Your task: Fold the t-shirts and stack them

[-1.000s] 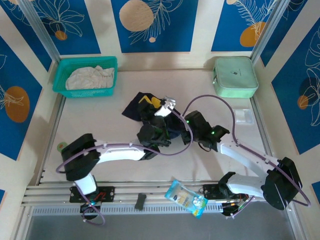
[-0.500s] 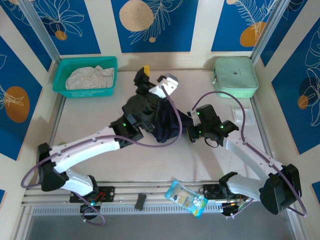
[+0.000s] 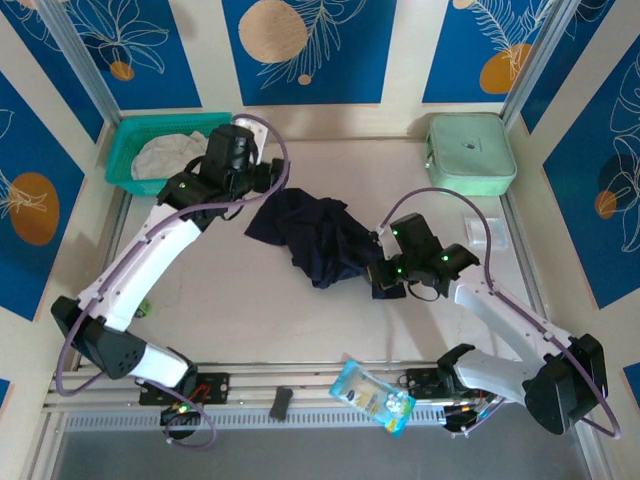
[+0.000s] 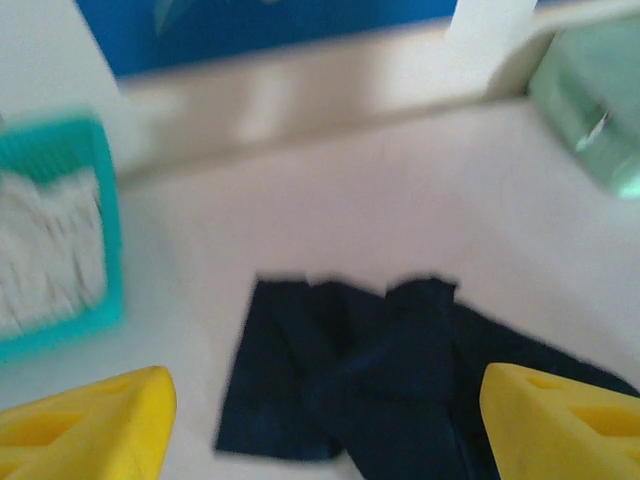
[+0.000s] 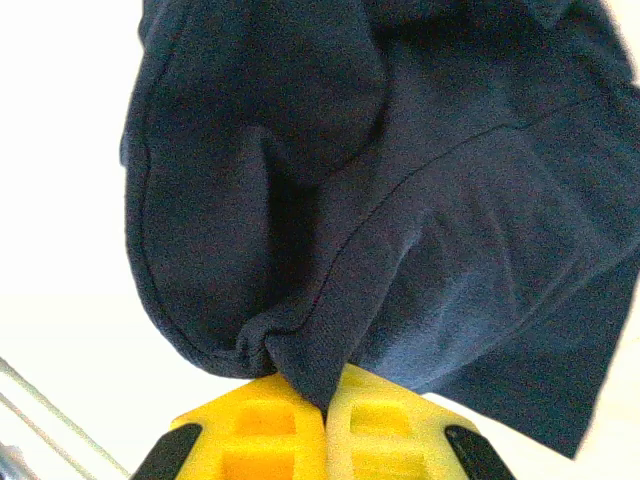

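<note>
Blue flower-printed panels wall a pale bench. At its middle lies the navy t-shirt, crumpled, its long axis running from far left to near right. The right hand is clamped tight on a bunched fold at the shirt's near-right end, the cloth pinched between its yellow fingers. The left hand stands wide open and empty at the far left, by the right end of the teal basket, where the off-white t-shirt sits in a heap. From this hand the navy shirt lies to the right and nearer. Its flat far-left corner is the closest part. I judge the left hand better placed to take that corner, opposite the right hand's hold, so the cloth can be stretched flat along its axis.
</note>
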`<action>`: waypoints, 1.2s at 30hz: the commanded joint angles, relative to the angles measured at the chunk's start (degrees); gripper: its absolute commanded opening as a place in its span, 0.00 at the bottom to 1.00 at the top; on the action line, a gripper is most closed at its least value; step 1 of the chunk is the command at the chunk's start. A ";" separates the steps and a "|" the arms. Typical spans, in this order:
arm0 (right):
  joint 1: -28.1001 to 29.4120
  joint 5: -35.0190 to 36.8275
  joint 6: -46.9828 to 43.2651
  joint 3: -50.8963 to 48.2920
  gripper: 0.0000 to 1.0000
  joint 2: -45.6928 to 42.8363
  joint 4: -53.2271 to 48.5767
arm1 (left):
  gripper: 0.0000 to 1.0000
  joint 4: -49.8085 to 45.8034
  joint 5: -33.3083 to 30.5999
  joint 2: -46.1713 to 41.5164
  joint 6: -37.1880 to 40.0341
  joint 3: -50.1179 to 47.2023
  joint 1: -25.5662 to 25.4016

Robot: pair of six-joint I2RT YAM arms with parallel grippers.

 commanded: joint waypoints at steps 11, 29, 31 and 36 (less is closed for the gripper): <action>6.57 -1.82 3.71 -0.78 0.00 6.41 -0.83 | 0.83 8.11 16.70 18.99 -14.29 -11.96 5.71; 5.69 -0.66 3.13 -0.31 0.00 7.67 -2.32 | 0.53 21.78 17.72 27.59 -14.82 -10.86 6.88; 5.53 -0.68 3.15 -0.17 0.00 7.77 -2.25 | 0.45 21.79 17.59 27.30 -14.52 -10.68 6.87; 5.08 -0.87 2.87 0.20 0.00 8.05 -2.23 | 0.13 20.61 17.03 26.84 -13.59 -10.61 6.87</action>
